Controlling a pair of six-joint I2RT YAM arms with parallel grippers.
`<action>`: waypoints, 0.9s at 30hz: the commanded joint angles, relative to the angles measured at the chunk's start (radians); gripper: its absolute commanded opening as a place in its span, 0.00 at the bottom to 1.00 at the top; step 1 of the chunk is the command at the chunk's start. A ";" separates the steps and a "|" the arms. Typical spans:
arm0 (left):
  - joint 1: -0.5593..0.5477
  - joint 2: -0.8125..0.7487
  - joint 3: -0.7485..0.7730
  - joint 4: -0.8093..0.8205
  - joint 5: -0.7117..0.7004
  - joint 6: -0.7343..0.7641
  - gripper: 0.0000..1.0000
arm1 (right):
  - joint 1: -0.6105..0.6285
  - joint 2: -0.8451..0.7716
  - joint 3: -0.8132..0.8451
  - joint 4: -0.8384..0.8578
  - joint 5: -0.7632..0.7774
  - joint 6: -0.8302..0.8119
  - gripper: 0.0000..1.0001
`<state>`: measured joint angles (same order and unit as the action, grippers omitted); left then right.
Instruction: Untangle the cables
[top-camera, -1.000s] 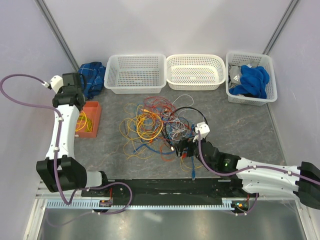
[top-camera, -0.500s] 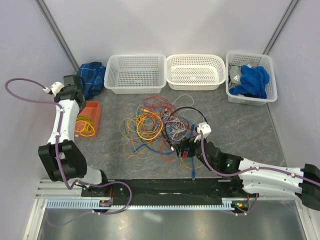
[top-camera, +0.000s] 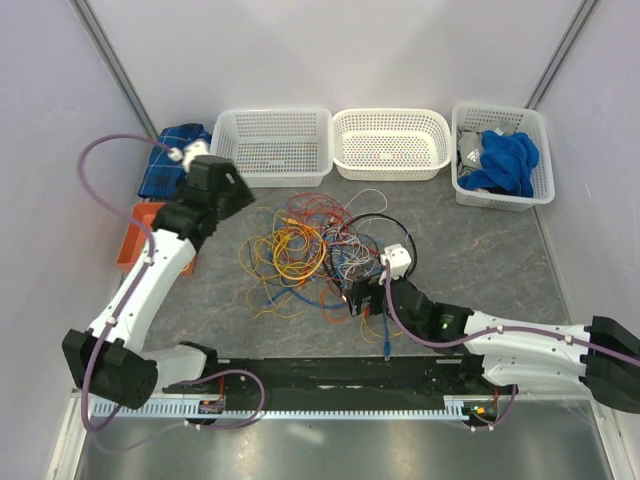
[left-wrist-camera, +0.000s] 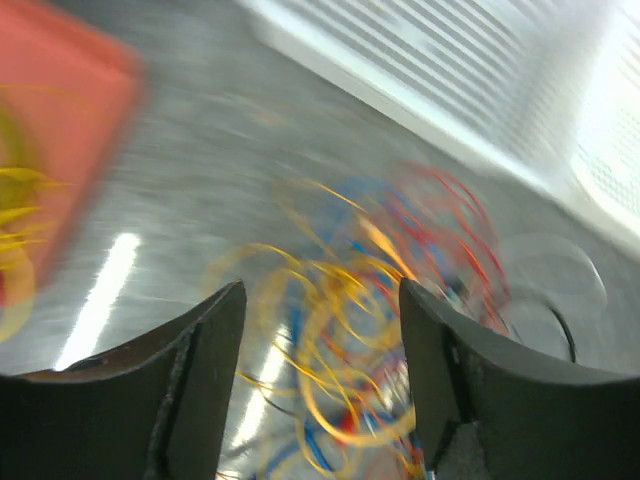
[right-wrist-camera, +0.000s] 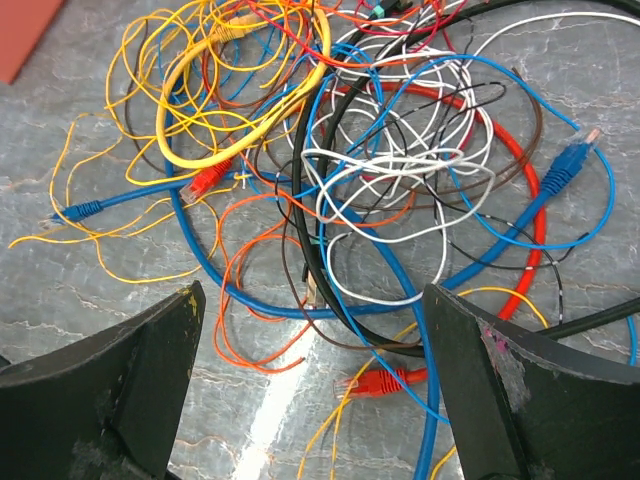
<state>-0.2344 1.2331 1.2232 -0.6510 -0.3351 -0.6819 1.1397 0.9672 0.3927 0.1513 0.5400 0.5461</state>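
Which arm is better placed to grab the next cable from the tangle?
Right, probably. The right gripper is open, low over the near edge of the cables. The left gripper, also open, sits off the pile's far-left side, and its view is blurred.

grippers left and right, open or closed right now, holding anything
Left gripper: open, empty.
Right gripper: open wide, empty, over the cables.

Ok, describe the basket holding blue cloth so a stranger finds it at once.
Three white perforated plastic baskets line the grey table's far edge. Take the rightmost one, in the corner. It alone holds crumpled blue cloth; its neighbours sit empty.
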 joint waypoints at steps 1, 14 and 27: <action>-0.132 0.054 -0.096 0.155 0.142 0.097 0.91 | 0.003 0.041 0.101 -0.004 0.012 -0.023 0.98; -0.256 0.351 -0.215 0.337 0.258 0.111 0.97 | 0.003 -0.013 0.090 -0.039 0.066 -0.008 0.98; -0.260 0.217 -0.102 0.252 0.194 0.100 0.02 | 0.003 -0.079 0.072 -0.079 0.104 -0.015 0.98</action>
<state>-0.4904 1.6157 1.0344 -0.3969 -0.1268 -0.5968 1.1397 0.9085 0.4530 0.0807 0.6090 0.5373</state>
